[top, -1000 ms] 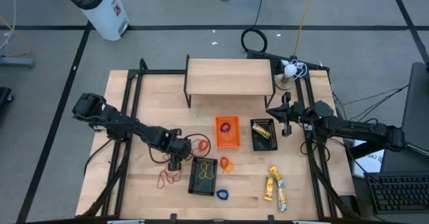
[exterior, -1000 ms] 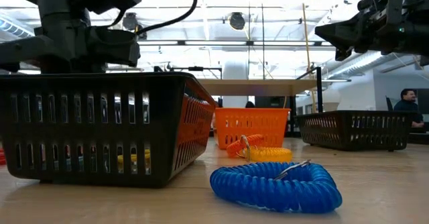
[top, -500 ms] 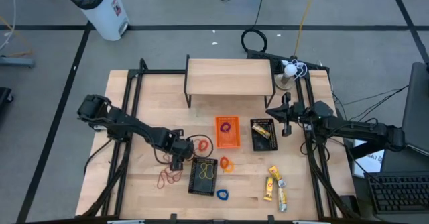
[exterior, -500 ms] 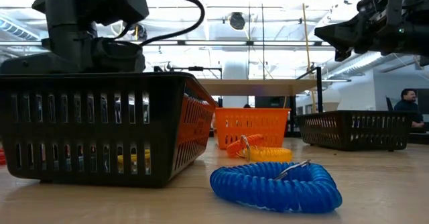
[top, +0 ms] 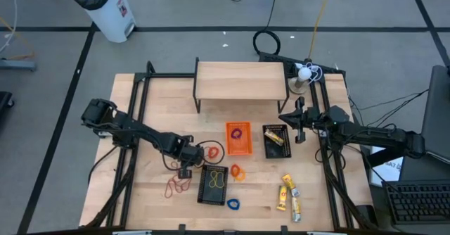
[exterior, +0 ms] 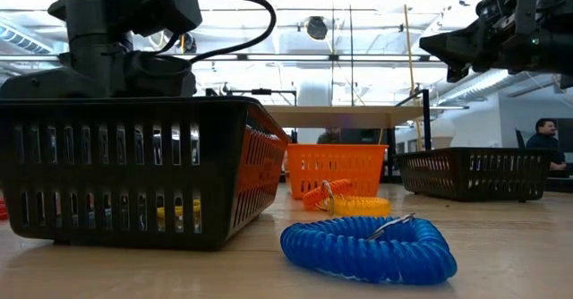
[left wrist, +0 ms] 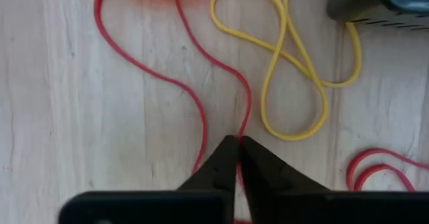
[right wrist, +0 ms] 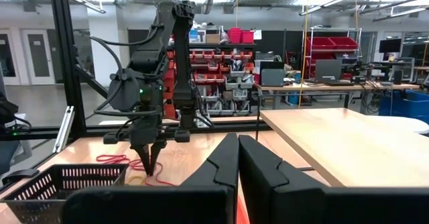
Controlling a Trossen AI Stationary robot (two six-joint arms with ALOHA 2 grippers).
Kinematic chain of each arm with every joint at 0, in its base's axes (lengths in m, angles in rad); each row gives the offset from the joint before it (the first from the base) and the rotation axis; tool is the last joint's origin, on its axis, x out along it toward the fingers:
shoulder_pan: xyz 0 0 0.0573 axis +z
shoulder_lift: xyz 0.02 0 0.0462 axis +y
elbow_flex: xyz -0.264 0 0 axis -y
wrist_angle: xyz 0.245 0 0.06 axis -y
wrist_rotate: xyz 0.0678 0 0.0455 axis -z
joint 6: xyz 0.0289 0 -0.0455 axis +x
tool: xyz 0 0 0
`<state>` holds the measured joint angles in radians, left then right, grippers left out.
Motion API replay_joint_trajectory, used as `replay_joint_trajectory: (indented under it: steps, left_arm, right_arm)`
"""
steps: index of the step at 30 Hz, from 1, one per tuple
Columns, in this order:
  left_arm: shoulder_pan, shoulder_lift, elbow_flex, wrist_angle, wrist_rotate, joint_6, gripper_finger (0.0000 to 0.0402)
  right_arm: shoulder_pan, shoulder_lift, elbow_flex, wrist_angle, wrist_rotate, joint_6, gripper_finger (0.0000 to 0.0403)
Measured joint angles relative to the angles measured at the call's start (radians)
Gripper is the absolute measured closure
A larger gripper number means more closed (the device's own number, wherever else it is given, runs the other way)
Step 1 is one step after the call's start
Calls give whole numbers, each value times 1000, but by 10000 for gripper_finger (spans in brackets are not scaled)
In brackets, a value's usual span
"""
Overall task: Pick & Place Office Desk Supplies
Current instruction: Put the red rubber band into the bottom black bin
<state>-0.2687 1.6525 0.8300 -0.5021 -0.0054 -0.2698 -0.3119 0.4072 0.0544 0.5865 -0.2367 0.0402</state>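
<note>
1. Two hands are in our view: the left hand sits low over the wooden surface, pinched shut on a red rubber band lying beside a yellow rubber band.
2. We see the right hand held above the surface at about 3 o'clock from the orange basket, its fingers pressed together around nothing.
3. We can read no brand, label or writing anywhere in our views.
4. At 6 o'clock from the left hand we find more red loops; at its 4 o'clock stands a black basket with a yellow band inside.
5. We place a second black basket just right of the orange one, and the yellow packets toward the surface's 5 o'clock corner.
6. Between the baskets lies an orange coil; a blue coil rests near the front edge.
7. We note black frame rails crossing the wood at the left hand's 9 o'clock, before the left edge.
</note>
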Motion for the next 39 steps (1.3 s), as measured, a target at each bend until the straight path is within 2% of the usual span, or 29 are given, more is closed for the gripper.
replay_joint_trajectory:
  steps: [7,16,23,31,33,39]
  left_arm:
    - [-5,-42,27,-44,3,30,398]
    - [-43,-228,66,-104,-28,34,399]
    - [-82,-346,61,-213,-107,-42,400]
    - [-159,-353,61,-465,-111,-257,400]
    - [-167,-344,61,-485,-136,-289,400]
    - [-183,-344,61,-472,-115,-310,400]
  right_arm:
    - [0,0,0,0,0,0,399]
    - [0,0,0,-3,-1,0,399]
    - [0,0,0,-8,-1,0,399]
    - [0,0,0,-8,-1,0,399]
    - [0,0,0,-8,-1,0,399]
    - [0,0,0,-8,-1,0,399]
